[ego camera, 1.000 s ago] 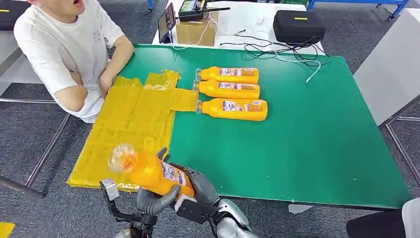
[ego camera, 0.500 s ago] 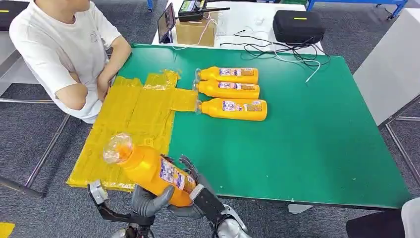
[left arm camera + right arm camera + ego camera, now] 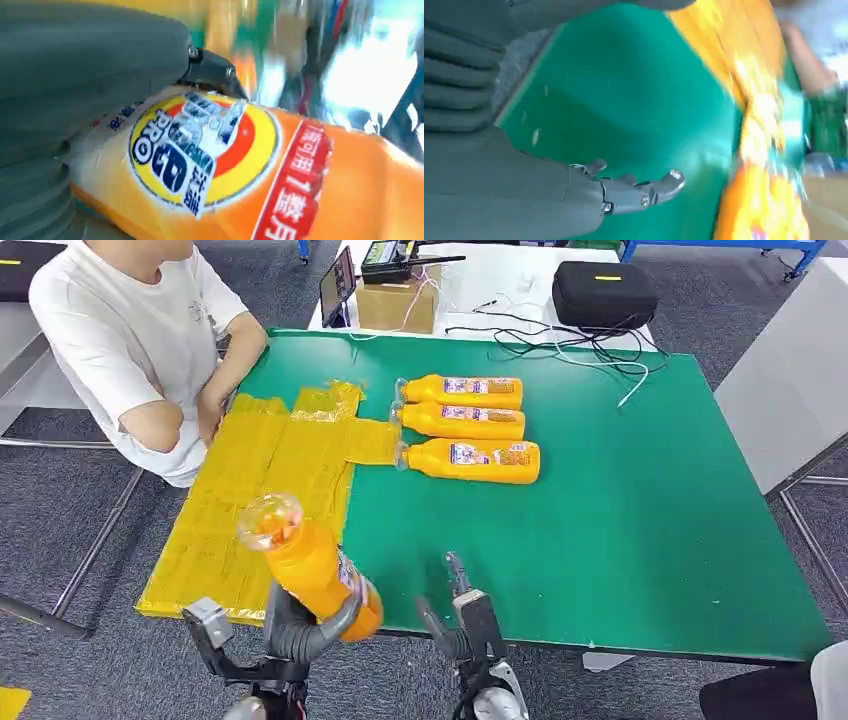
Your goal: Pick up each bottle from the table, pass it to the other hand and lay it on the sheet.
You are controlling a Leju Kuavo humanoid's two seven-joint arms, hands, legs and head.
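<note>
Head view, and the left hand has the orange bottle all to itself, fingers wrapped round its lower body, cap end tilted up and away, hovering over the table's near edge right by the near corner of the yellow sheet. From the left wrist view the label of that bottle sits tight against the grey thumb and palm — a firm hold.

The right hand is just beside it, apart from the bottle, fingers spread and holding nothing; the right wrist view shows those fingers stretched out over bare green table.

So the handover for this bottle looks done, as I read it. What is left for it: carry it over the sheet and lay it down. No bottle rests fully on the sheet yet.

And there's plenty more to come: three more bottles lie side by side toward the far edge of the table, caps pointing at the sheet, the nearest one's cap touching the sheet's flap. Each of those wants picking up, passing and laying down. Early going, then.
</note>
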